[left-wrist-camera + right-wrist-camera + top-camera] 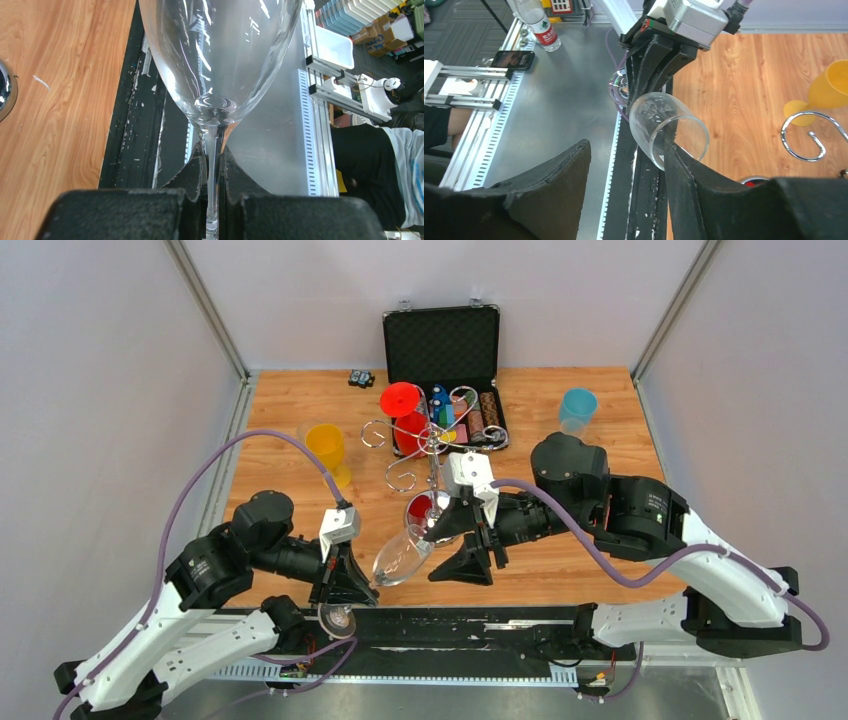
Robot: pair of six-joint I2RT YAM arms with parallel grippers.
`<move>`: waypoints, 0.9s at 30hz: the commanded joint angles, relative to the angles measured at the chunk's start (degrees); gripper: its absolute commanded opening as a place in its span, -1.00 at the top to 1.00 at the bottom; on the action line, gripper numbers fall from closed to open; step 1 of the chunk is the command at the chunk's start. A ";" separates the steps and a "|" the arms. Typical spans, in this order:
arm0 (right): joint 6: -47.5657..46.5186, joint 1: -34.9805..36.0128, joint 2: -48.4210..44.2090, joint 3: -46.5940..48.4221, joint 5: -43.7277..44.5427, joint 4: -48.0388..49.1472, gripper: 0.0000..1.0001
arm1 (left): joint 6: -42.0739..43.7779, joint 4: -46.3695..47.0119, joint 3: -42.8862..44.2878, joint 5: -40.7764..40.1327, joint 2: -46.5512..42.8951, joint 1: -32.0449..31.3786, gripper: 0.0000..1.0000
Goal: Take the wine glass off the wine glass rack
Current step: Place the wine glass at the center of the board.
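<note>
1. At the left of the top view, an orange goblet [327,448] is standing upright on the counter [290,400], well apart from the work and taking no part in it.
2. At lower left, the left arm [230,555] is reaching in low. Its jaws are clenching the thin stem [215,145] of the clear wine glass [402,558]. Gripping there rather than on the bowl is likely giving a narrow, secure hold.
3. At lower centre, the wine glass is hanging tilted in the air over the counter's near edge. Its foot is pointing toward the bottom of the frame and its bowl up and to the right. It is sitting clear of the rack, so the removal is looking essentially done.
4. At upper centre, the wine glass rack [422,508] is standing in front of an open black case [441,345]. A red glass [403,412] is hanging from its curled wire arms.
5. Right of centre, the right arm [620,515] is holding its jaws released, grasping nothing. One finger [684,170] is sitting just beside the bowl's rim, though whether it is touching I cannot tell. The jaws seem placed to steady or receive the bowl.
6. At upper right, a blue cup [578,408] is standing alone, well apart from everything else.
</note>
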 commanded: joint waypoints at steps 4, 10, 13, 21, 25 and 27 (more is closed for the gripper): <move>1.65 -0.19 1.34 1.25 -3.72 -0.40 -0.06 | 2.03 1.42 3.20 0.30 -0.57 -0.92 1.00; 1.92 -0.19 2.41 1.04 -4.61 -0.46 -0.02 | 2.27 1.27 3.23 0.35 -1.23 -1.34 1.00; 1.83 -0.18 3.16 1.19 -5.68 -0.43 0.03 | 2.36 1.14 3.53 0.38 -1.29 -1.33 1.00; 2.11 -0.19 4.52 1.38 -9.12 -0.20 0.28 | 2.56 1.01 3.82 0.43 -1.11 -1.30 1.00; 2.31 -0.17 4.95 1.56 -9.82 -0.12 0.47 | 2.49 1.13 3.69 0.46 -1.01 -1.33 1.00; 2.36 -0.19 5.08 1.63 -10.35 -0.11 0.51 | 2.57 1.12 3.76 0.37 -1.03 -1.34 1.00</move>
